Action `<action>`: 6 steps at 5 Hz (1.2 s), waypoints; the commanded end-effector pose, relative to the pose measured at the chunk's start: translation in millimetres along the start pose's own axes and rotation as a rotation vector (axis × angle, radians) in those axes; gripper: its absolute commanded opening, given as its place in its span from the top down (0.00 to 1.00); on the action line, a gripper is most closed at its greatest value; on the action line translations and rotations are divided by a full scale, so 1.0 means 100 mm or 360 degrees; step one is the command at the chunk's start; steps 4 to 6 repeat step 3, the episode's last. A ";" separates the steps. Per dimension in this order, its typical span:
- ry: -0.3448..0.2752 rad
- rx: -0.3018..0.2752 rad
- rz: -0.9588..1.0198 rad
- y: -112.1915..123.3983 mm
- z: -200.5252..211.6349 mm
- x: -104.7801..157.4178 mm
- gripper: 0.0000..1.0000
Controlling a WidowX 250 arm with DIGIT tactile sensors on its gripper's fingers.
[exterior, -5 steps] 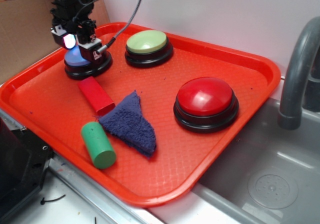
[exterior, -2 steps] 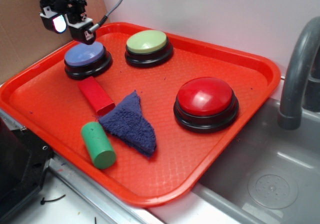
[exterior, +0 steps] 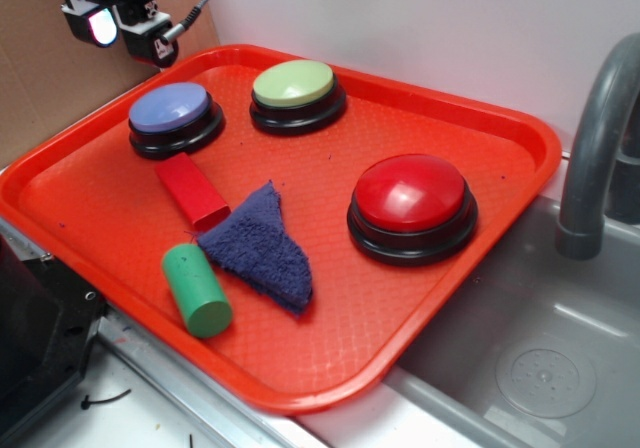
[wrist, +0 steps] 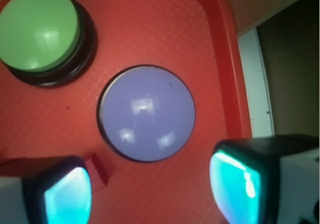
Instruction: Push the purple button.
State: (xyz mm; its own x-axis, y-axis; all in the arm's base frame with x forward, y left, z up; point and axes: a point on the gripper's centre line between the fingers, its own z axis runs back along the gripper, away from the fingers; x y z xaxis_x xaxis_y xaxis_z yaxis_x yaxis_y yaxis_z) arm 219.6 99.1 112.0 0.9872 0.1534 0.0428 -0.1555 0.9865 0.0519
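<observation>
Gripper (exterior: 112, 30) released, holding nothing, hovering high over tray (exterior: 480, 118) corner; purple button (wrist: 146, 113) directly below between fingers; descend straight, centered, avoid green button (wrist: 39, 28).

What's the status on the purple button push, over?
Gripper open, empty, raised above the tray's back-left corner. Purple button uncovered, nothing touching it. Red block sits just in front; path down is clear.

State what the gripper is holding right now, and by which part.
Nothing is held. The gripper is open and empty, hanging above the purple button; the wrist view shows only the button and the red tray between its fingers.
</observation>
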 end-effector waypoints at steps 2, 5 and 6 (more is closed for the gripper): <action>-0.0226 0.0010 0.0133 0.10 0.58 0.01 0.00; -0.0260 0.0064 0.0168 0.06 0.73 -0.03 0.00; -0.0260 0.0064 0.0168 0.06 0.73 -0.03 0.00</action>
